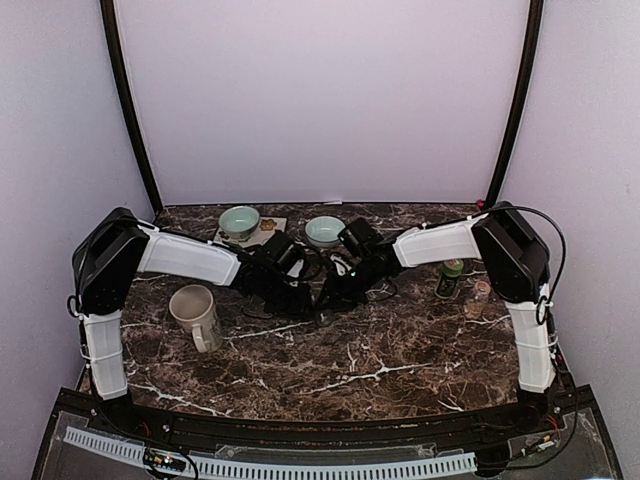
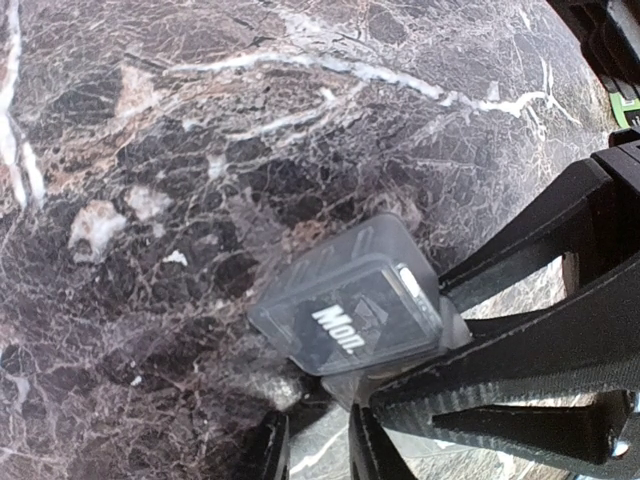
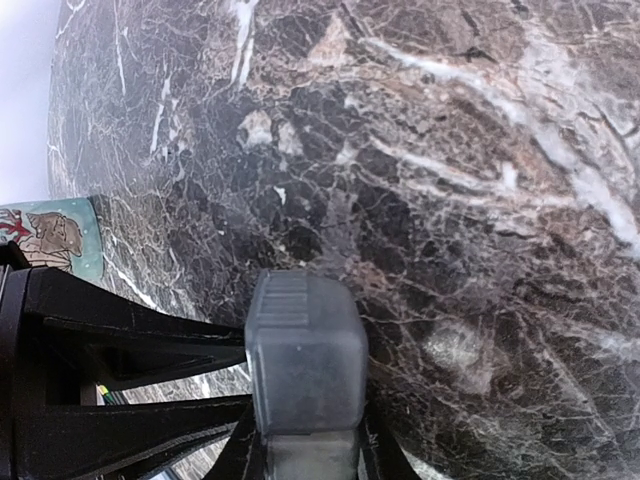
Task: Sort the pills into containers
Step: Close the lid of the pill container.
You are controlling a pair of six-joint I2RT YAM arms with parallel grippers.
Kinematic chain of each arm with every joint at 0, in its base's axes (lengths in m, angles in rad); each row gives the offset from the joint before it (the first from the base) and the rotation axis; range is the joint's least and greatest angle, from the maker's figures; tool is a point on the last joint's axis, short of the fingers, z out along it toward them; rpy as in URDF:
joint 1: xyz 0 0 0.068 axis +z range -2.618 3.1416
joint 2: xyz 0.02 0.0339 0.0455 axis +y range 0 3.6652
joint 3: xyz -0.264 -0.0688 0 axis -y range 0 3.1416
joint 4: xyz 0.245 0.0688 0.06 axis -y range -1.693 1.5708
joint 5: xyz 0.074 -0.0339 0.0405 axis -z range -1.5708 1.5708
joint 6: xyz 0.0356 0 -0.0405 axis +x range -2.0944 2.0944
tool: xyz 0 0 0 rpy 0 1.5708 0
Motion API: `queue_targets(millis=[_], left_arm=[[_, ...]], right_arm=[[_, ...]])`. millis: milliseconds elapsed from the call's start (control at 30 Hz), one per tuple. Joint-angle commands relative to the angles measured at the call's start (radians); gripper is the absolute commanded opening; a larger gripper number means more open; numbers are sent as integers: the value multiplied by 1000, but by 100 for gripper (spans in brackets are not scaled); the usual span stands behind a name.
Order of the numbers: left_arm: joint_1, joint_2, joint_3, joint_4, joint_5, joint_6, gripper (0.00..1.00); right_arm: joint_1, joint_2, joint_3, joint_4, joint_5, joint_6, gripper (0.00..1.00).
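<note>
A small translucent grey pill box (image 2: pixel 350 305) marked "Mon." is held just above the marble table at its middle, and shows as a small shape in the top view (image 1: pixel 322 310). My right gripper (image 3: pixel 305 455) is shut on the box (image 3: pixel 305 350), one finger on each side. Its black fingers (image 2: pixel 530 340) reach in from the right in the left wrist view. My left gripper (image 2: pixel 318 445) is a little open, with bare marble in the gap. Its tips are just short of the box's near corner. In the top view the left gripper (image 1: pixel 298 298) and right gripper (image 1: pixel 338 292) meet. No loose pills show.
A beige mug (image 1: pixel 196 312) stands left of the arms. Two pale green bowls (image 1: pixel 240 220) (image 1: pixel 324 230) stand at the back, with a white sheet (image 1: pixel 268 232) under the left one. A green bottle (image 1: pixel 451 278) stands at the right. A teal printed object (image 3: pixel 50 235) lies at the left of the right wrist view.
</note>
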State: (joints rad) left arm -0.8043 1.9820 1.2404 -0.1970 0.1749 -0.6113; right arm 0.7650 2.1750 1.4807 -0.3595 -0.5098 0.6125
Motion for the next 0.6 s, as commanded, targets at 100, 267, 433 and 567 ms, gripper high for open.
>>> queue_targets(millis=[100,267,433,567], left_arm=[[-8,-39,-38,7,-10,-20,25],[-7,-80,-61,15,-29,-36,26],[-6,-133,-107,54,-42,-58,26],[5,-186,-175,155,-22,-85,32]], right_arm=[[48,85,-73,-120,94,21,0],[27,29,-117,-50,56,74,0],[-10,-33,-180,58,-28,143,0],[-22,-65,-211,130,-100,190,0]])
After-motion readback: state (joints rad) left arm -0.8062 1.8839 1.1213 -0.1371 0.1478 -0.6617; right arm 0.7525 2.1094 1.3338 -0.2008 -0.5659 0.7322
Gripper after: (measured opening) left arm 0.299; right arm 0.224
